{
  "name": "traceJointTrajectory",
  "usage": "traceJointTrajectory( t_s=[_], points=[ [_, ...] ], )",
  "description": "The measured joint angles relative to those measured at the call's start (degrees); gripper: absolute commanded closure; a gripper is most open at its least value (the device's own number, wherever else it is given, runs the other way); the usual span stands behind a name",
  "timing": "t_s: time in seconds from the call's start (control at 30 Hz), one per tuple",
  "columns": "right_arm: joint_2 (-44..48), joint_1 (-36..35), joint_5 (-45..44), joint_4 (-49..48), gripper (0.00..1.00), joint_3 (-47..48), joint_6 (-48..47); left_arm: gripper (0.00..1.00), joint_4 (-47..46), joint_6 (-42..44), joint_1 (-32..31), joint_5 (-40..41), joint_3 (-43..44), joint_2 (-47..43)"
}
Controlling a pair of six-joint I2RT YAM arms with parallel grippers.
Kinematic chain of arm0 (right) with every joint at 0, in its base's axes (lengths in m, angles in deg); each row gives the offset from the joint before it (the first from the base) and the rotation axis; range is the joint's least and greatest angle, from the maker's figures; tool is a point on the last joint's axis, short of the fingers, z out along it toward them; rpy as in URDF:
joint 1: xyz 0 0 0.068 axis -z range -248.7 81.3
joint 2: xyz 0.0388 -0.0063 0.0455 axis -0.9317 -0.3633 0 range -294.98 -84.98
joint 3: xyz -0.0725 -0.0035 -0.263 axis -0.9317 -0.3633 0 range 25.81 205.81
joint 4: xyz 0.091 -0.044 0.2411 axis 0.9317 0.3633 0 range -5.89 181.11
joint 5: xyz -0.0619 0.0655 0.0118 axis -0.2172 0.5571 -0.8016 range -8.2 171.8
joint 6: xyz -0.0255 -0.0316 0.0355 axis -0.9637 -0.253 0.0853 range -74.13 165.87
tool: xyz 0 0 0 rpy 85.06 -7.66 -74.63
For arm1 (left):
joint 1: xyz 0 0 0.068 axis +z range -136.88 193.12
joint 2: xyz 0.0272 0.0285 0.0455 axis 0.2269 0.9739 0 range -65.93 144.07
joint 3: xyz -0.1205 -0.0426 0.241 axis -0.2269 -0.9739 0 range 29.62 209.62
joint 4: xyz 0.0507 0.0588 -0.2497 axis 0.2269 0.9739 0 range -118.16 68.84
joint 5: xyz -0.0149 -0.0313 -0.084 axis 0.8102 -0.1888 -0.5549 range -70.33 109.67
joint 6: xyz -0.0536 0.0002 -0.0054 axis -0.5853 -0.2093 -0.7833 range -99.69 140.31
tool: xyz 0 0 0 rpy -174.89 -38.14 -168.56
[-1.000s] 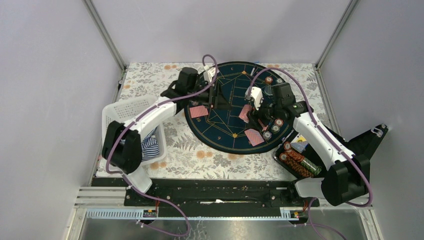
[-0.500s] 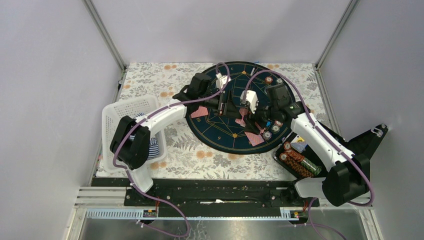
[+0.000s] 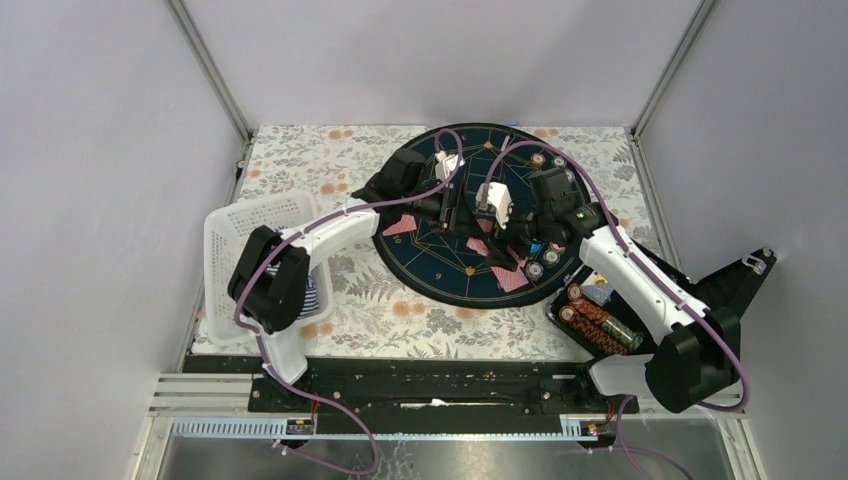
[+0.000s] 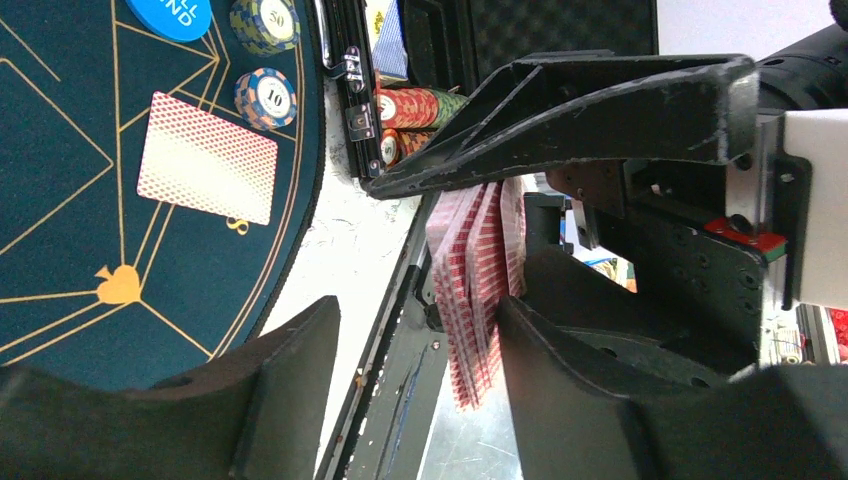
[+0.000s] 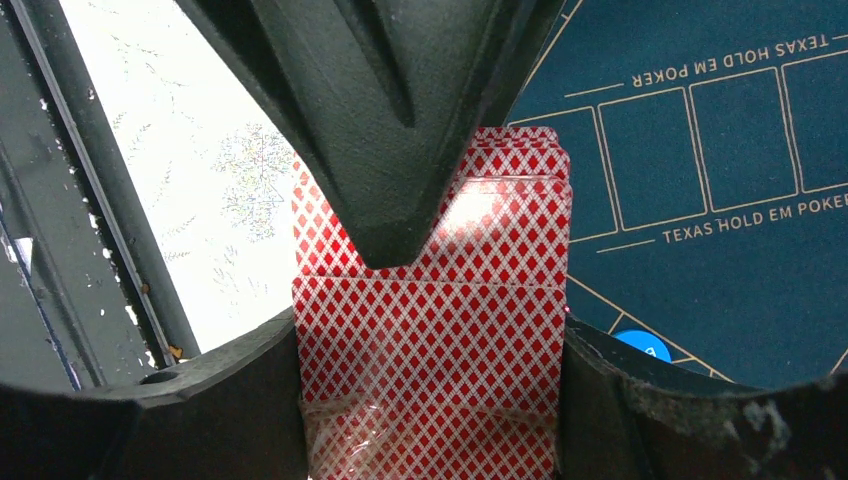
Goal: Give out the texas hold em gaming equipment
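Note:
My right gripper (image 5: 430,338) is shut on a deck of red-backed playing cards (image 5: 430,390), held on edge above the round dark blue mat (image 3: 440,275). My left gripper (image 4: 420,345) is open, and the deck's free end (image 4: 476,290) hangs between its fingers, close against the right finger (image 4: 560,370). One left finger (image 5: 390,130) covers the top of the deck in the right wrist view. From above, both grippers meet over the mat's middle (image 3: 478,222). Single cards lie face down on the mat (image 3: 399,226) (image 3: 509,278) (image 4: 207,157). Small chip stacks (image 4: 266,97) and a blue disc (image 4: 170,12) sit near the mat's rim.
An open black case (image 3: 600,320) with rows of red and green chips lies at the right, off the mat. A white basket (image 3: 250,235) holding the striped cloth stands at the left. More chip stacks (image 3: 538,159) sit at the mat's far right rim.
My left arm has moved a little further right over the mat until its open fingers straddle the deck. My right gripper has shifted slightly left, still holding the deck.

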Motion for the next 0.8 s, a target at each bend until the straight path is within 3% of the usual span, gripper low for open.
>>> traceJointTrajectory(
  t_s=[0.13, 0.33, 0.8],
  points=[
    [0.0, -0.04, -0.79, 0.46, 1.0, -0.02, 0.0, 0.51, -0.66, -0.37, 0.22, -0.26, -0.24, -0.07],
    [0.0, -0.07, -2.08, 0.44, 1.0, -0.02, 0.0, 0.57, -2.21, -1.2, 2.71, -0.46, -3.04, -1.7],
    [0.0, -0.07, -2.23, 0.35, 1.0, -0.02, 0.0, 0.5, -10.01, -5.03, 3.5, -2.93, -6.08, -3.76]
  ],
)
